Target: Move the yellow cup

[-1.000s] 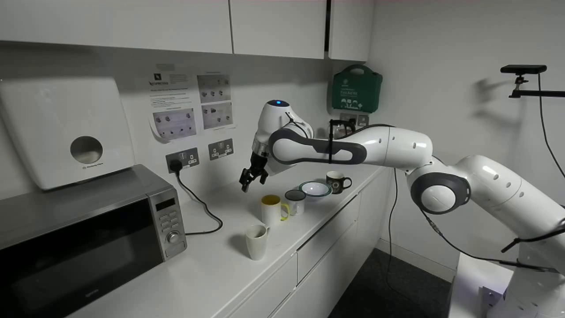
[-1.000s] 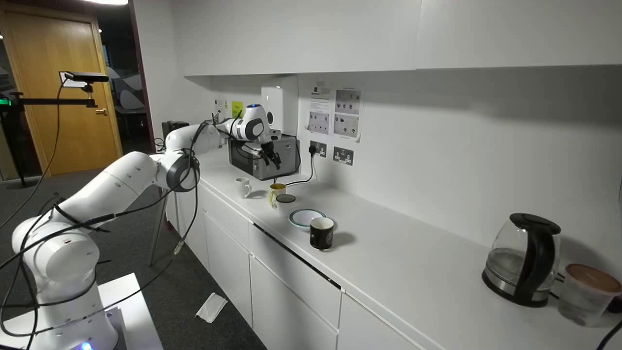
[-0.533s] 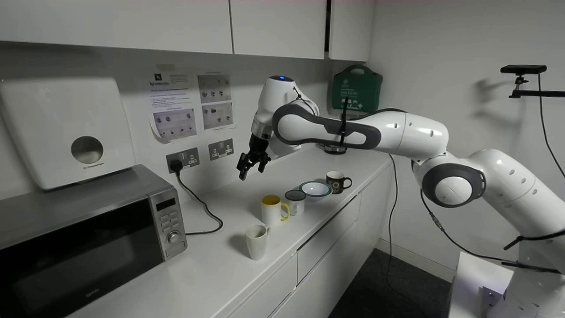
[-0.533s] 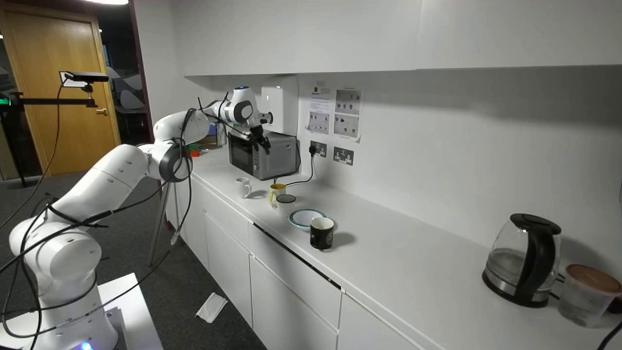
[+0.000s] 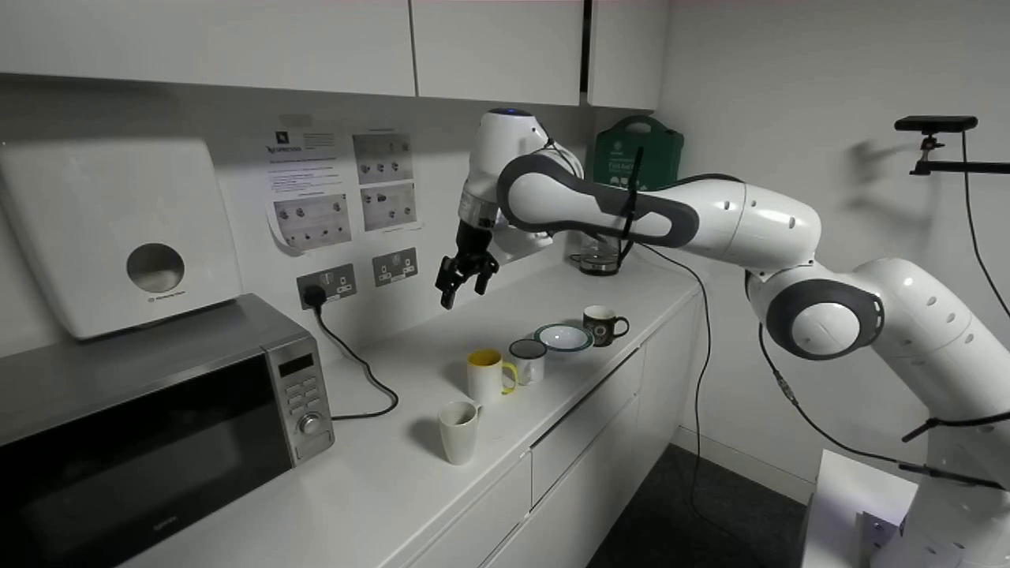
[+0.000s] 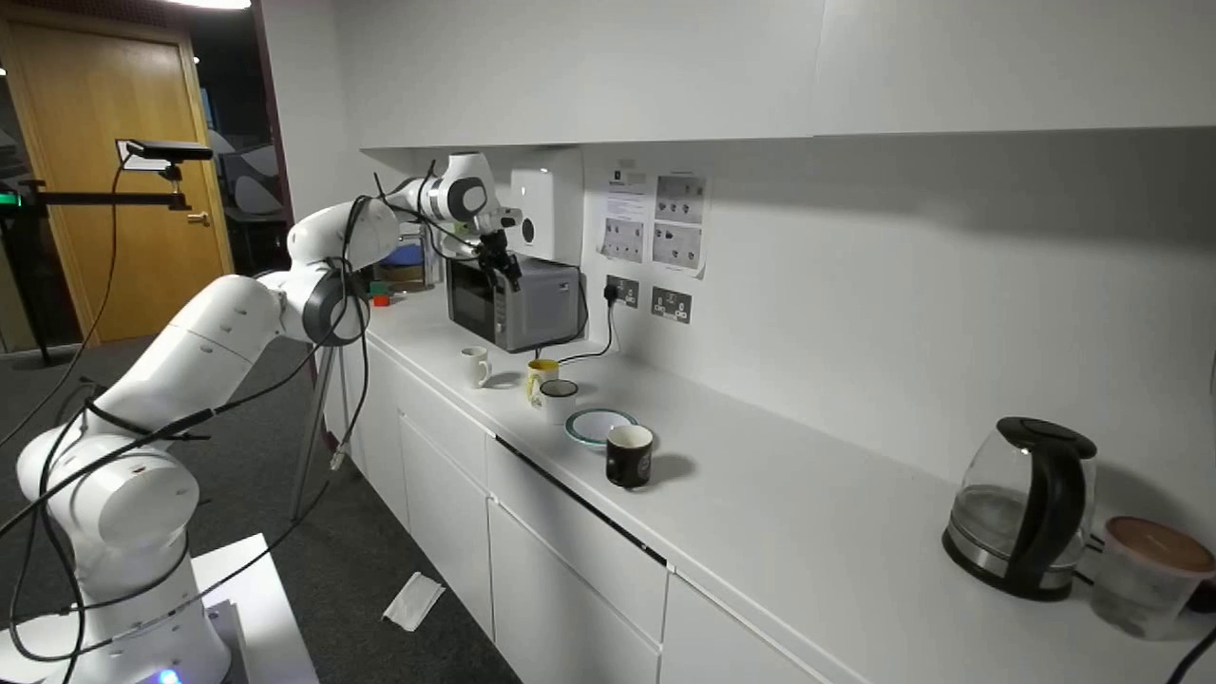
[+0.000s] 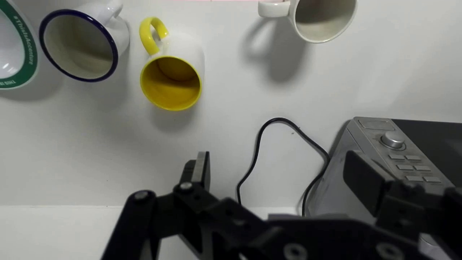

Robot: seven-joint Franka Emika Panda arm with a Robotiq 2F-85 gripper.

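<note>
Microwave on the counter, far left in an exterior view. White cup upright, right of the microwave, nearest of the cups to it. Gripper in the air over the counter, right of the microwave; fingers spread, well apart in the wrist view. Yellow cup, white outside with yellow inside and handle: upright on the counter, next out from the microwave past the white cup. Blue-rimmed mug farther right of the microwave, bowl farther again, dark mug farthest of that row. Arm extends from the right, the side away from the microwave.
</note>
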